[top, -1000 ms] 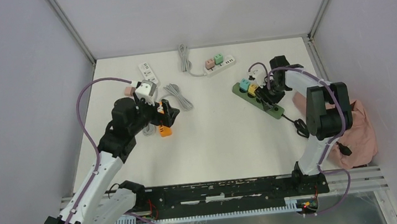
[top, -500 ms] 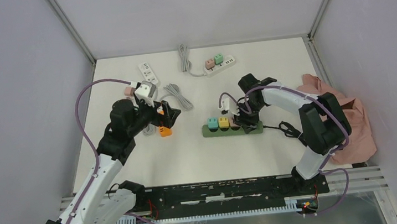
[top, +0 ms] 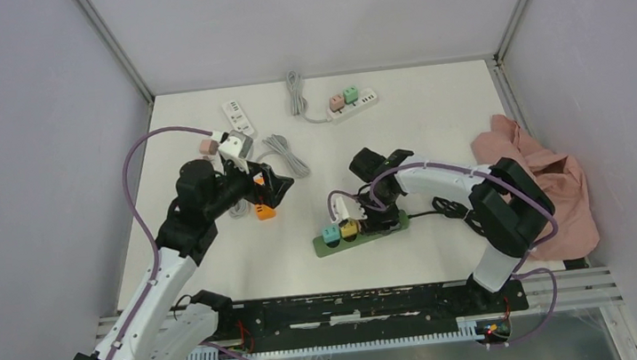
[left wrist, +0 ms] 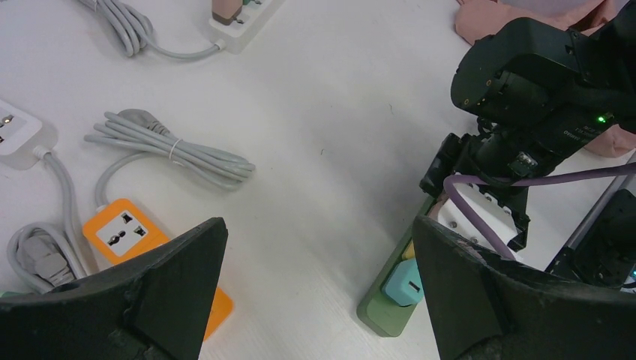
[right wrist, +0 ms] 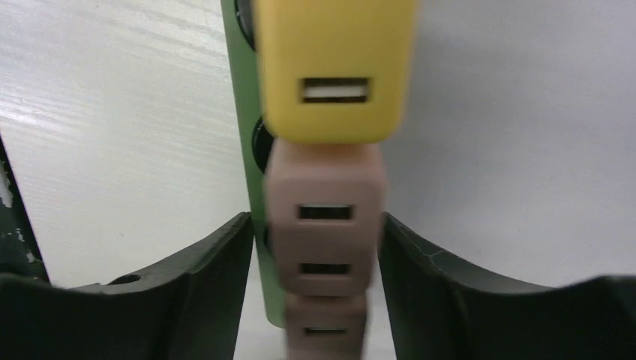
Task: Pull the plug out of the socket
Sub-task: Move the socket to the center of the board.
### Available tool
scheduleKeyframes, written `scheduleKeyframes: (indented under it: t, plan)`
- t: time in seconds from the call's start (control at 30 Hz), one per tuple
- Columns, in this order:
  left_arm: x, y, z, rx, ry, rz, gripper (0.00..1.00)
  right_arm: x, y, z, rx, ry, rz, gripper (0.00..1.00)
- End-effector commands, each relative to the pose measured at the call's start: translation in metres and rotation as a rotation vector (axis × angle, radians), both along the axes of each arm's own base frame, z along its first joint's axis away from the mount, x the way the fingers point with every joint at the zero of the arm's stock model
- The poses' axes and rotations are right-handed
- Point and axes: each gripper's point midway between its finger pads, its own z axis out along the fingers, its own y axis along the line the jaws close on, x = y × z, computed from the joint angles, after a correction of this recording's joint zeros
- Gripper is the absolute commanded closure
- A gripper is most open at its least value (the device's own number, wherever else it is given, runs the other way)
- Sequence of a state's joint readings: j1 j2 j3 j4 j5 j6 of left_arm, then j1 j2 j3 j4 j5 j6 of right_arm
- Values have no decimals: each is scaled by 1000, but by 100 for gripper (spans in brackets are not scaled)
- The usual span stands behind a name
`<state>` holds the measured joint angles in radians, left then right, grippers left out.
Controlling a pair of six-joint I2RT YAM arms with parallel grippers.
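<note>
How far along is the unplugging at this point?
Done: nothing; teal plug, yellow plug and brown plug sit in the green strip. In hand: right gripper, jaws straddling the brown plug, grip unclear. To do: pull it out. The left gripper hangs open elsewhere.

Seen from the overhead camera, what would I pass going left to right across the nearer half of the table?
First the orange socket block → teal plug → yellow plug → right gripper, those last three at the green power strip → pink cloth.
</note>
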<state>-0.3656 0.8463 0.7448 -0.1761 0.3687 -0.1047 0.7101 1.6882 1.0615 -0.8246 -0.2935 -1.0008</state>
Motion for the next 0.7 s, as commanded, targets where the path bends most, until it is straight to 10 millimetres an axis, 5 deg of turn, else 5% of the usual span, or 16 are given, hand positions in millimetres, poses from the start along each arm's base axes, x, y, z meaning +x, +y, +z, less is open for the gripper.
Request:
scheduleKeyframes:
  t: [0.0, 0.17, 0.47, 0.67]
  plan:
    - [2, -3, 12, 3, -83, -40, 1, 20, 13, 26, 54, -116, -19, 27]
    - [1, -4, 12, -3, -83, -48, 1, 19, 6, 49, 102, -124, -42, 1]
    - [-21, -24, 47, -189, -99, -146, 1, 7, -8, 102, 305, -86, -85, 0]
    - [-38, -38, 55, -438, -25, -202, 0, 2, -3, 181, 656, -102, -169, 0]
